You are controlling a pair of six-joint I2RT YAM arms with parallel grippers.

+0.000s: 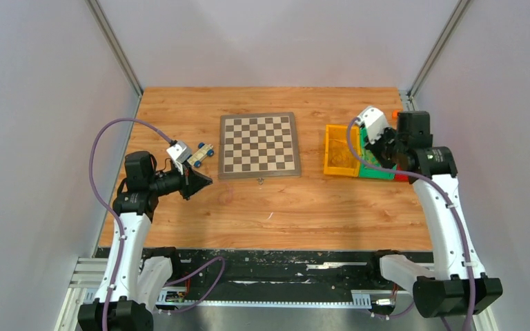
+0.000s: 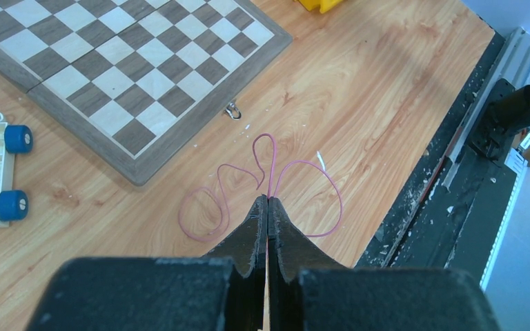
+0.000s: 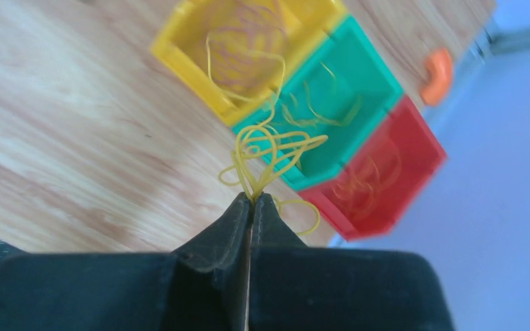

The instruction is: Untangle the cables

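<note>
My left gripper [image 2: 268, 198] is shut on a thin pink-red cable [image 2: 275, 155]. Its loops hang in the air in front of the fingertips, near the chessboard's corner. In the top view this gripper [image 1: 209, 181] sits left of the chessboard. My right gripper [image 3: 252, 198] is shut on a bunch of yellow cable loops [image 3: 269, 148] and holds them above the bins. More thin strands lie in the yellow bin [image 3: 186, 79], the green bin [image 3: 379, 65] and the red bin [image 3: 424, 127]. In the top view the right gripper [image 1: 379, 148] is over those bins.
A chessboard [image 1: 259, 143] lies at the table's middle back, with a small metal latch [image 2: 233, 110] at its near edge. A white toy car with blue wheels [image 1: 200, 153] lies left of it. An orange piece [image 3: 436, 72] lies beyond the bins. The table's front edge is black rail [image 2: 469, 172].
</note>
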